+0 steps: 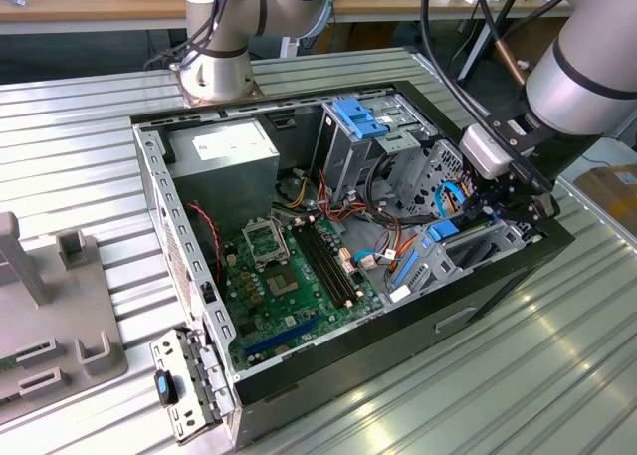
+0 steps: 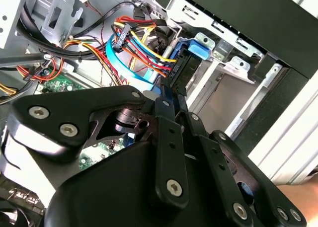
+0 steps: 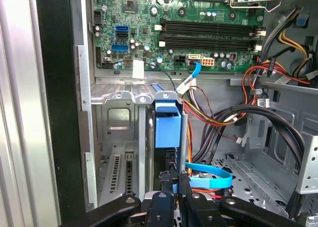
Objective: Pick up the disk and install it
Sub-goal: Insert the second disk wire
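The disk (image 1: 445, 228) stands on edge in the metal drive bay (image 1: 478, 251) at the open computer case's corner on the exterior view's right. Its blue carrier (image 3: 166, 127) pokes up between the bay's walls (image 3: 119, 95), and in the second wrist view the dark body with its blue end (image 2: 191, 63) runs into the bay (image 2: 233, 63). My gripper (image 1: 488, 211) reaches into the case from the exterior view's right. In both wrist views its black fingers (image 3: 166, 197) (image 2: 164, 108) are pinched close on the carrier's thin edge, gripper (image 3: 175, 185) (image 2: 171, 100) shut on it.
Red, yellow and black cables (image 2: 139, 43) and a flat blue cable (image 3: 208, 172) crowd beside the bay. The motherboard (image 1: 289, 276), power supply (image 1: 234, 151) and an upright cage with a light-blue bracket (image 1: 358, 116) occupy the case. A grey fixture (image 1: 50, 306) sits on the table at the exterior view's left.
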Motion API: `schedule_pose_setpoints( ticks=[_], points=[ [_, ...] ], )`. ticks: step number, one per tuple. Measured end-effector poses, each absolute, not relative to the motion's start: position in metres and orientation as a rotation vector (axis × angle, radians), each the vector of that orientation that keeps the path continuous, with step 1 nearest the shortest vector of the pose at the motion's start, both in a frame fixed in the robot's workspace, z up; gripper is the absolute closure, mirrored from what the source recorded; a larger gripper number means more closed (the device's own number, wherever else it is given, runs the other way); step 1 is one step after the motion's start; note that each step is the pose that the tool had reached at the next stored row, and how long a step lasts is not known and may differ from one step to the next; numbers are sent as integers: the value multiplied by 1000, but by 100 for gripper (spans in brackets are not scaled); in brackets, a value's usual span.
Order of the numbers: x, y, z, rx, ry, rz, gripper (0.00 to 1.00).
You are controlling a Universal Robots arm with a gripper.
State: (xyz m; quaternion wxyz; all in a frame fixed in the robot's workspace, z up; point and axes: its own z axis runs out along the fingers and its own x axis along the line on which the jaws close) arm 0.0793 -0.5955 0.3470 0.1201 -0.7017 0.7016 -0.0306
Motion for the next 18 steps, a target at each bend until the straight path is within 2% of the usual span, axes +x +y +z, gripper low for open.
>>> schedule_pose_setpoints(
  ticks=[18],
  points=[
    [80, -595, 342, -2050, 2050, -90, 84]
  ],
)
